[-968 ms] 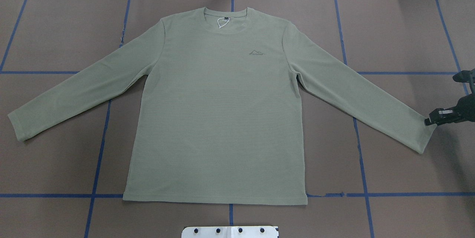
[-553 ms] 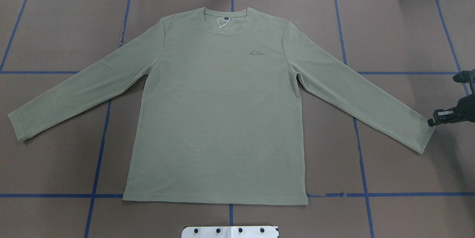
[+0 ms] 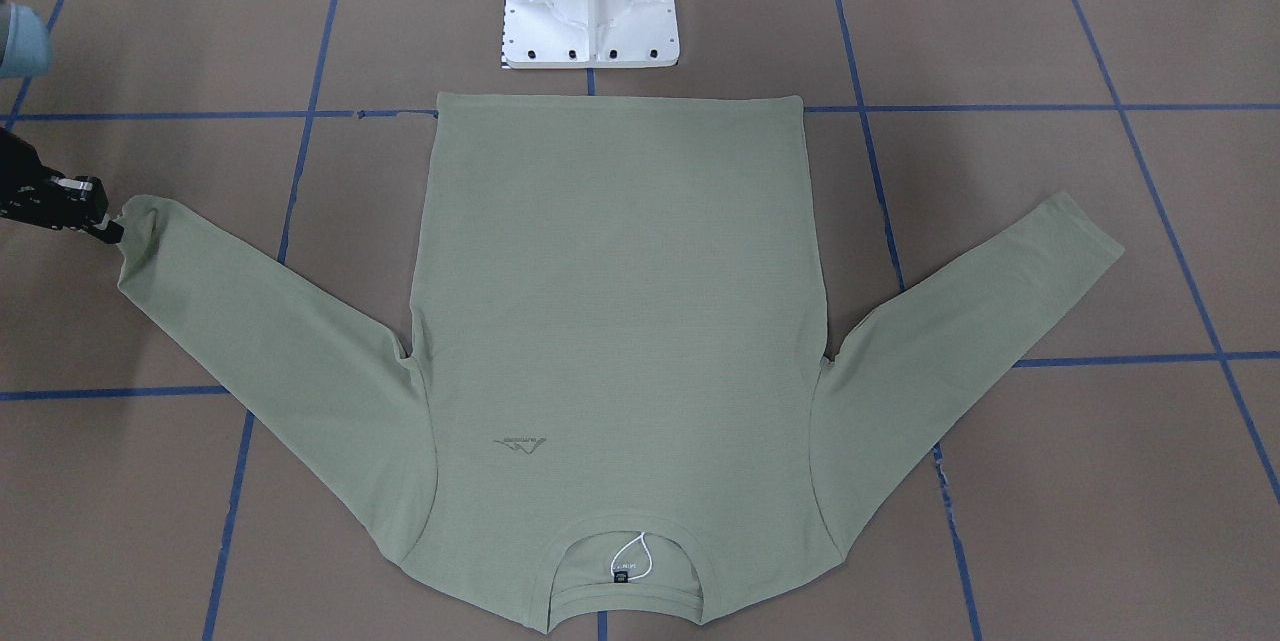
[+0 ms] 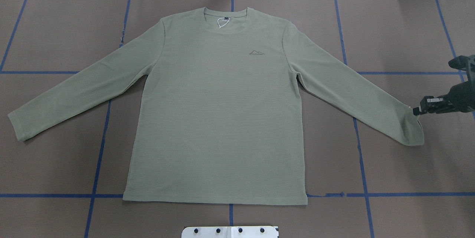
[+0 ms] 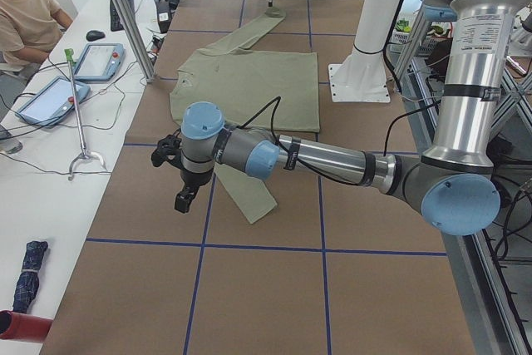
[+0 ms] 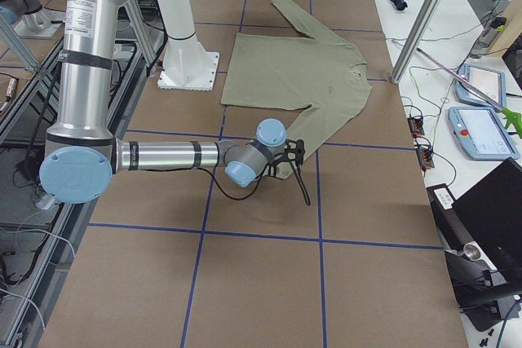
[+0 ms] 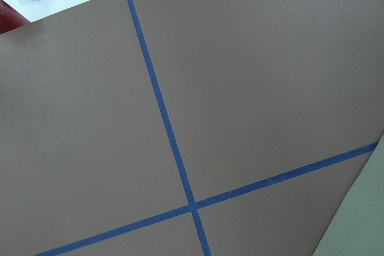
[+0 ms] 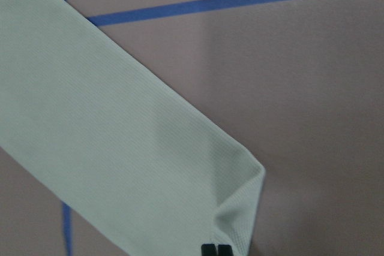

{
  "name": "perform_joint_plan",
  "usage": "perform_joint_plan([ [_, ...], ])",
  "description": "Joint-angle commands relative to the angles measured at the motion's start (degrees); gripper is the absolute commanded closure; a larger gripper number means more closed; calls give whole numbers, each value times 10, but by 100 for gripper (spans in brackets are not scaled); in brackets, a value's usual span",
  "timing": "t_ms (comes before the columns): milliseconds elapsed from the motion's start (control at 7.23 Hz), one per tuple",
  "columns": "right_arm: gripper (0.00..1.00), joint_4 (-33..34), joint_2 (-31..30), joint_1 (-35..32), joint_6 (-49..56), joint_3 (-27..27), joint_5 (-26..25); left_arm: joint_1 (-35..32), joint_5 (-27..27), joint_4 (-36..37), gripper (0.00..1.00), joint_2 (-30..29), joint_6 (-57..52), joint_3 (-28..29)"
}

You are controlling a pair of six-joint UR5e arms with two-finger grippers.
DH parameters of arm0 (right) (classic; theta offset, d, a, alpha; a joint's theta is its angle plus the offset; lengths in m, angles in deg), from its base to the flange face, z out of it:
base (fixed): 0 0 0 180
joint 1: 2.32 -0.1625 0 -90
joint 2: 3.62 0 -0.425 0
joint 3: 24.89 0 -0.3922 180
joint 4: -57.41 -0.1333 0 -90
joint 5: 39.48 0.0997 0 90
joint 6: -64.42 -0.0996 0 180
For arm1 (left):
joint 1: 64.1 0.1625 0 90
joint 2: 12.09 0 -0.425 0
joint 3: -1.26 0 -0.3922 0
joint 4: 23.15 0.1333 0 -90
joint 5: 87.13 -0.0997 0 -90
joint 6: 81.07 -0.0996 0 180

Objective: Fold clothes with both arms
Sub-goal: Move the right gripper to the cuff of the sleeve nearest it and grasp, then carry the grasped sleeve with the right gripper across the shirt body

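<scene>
Our right fingers (image 8: 209,249) are pressed together on a corner of the cuff (image 8: 240,205) of the sage shirt (image 4: 219,111), and the cuff edge curls up at their tips. The rest of the shirt lies flat on the desk (image 4: 389,26), stretching away from them. Our left fingers (image 5: 183,199) hang over the desk near the other sleeve; we cannot tell their spread.

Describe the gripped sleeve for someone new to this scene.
A sage-green shirt lies flat on the brown table, collar away from the robot. The sleeve on the robot's right ends at the right gripper, which pinches its lifted cuff corner; the other sleeve lies untouched.
</scene>
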State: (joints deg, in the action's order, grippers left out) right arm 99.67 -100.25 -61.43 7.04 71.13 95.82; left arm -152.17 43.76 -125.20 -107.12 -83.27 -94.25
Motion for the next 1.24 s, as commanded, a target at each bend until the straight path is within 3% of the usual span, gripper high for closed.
perform_joint_plan([
  [0,100,12,98,18,-144,16,-9,0,0,0,0,1,0,-2],
  [415,100,194,310,86,-306,11,-160,0,1,0,0,3,0,-5],
  [692,100,328,443,94,-332,10,-187,0,1,0,0,4,0,-6],
  [830,100,332,477,94,-336,7,-187,0,1,0,0,3,0,-5],
  [1107,100,324,644,135,-365,-152,-223,-1,3,0,0,4,-1,-6],
])
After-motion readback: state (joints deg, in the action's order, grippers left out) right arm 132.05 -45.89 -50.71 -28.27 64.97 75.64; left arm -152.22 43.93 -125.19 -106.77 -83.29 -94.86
